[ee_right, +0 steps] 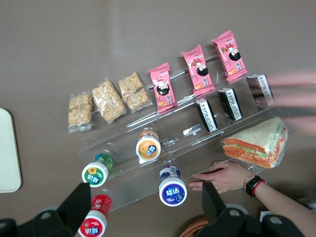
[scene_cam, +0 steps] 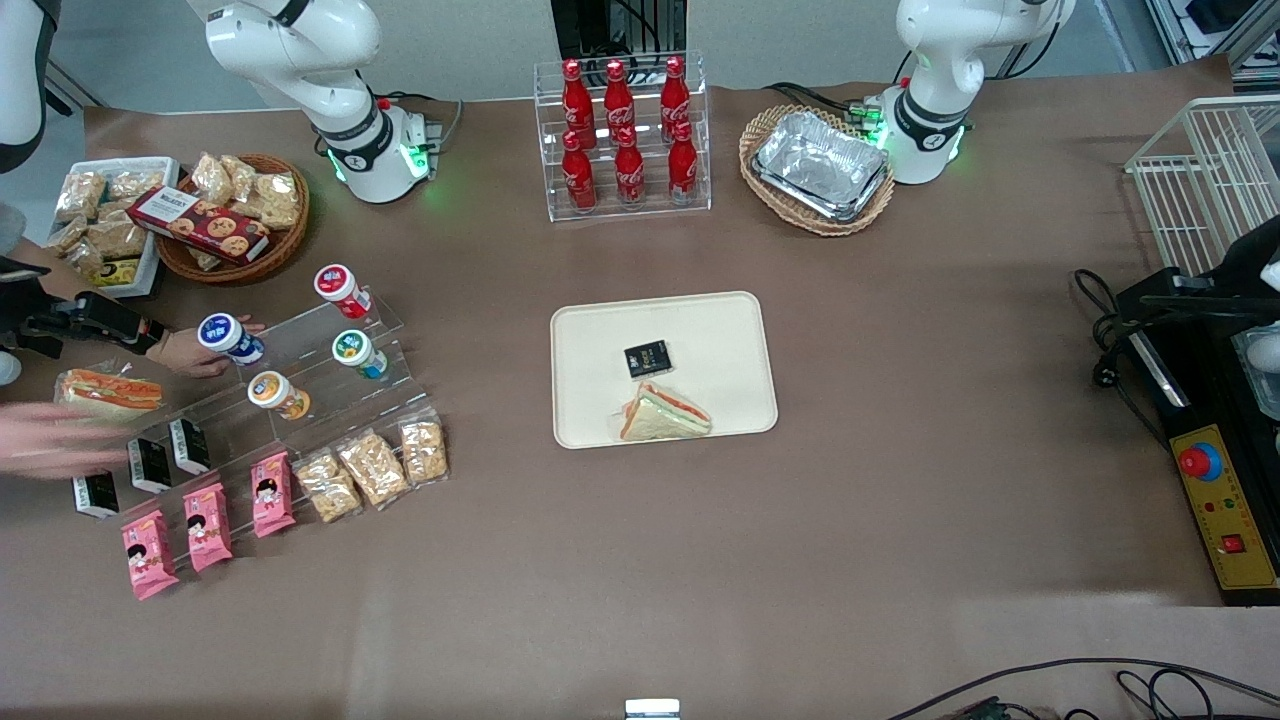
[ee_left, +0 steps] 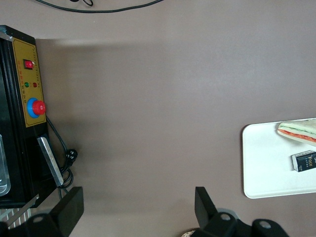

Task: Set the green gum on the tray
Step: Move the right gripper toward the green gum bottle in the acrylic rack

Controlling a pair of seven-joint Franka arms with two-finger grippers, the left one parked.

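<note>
The tool [ee_right: 143, 210] hovers open above the green gum [ee_right: 95, 174], so descending to grasp it comes next.

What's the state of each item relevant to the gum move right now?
Green-and-white-lidded gum canister: upright on clear acrylic step stand, not grasped.
Cream-beige rectangular tray: holds wrapped triangular sandwich and small black packet.
Right gripper: open, above the canisters, holding nothing.
</note>
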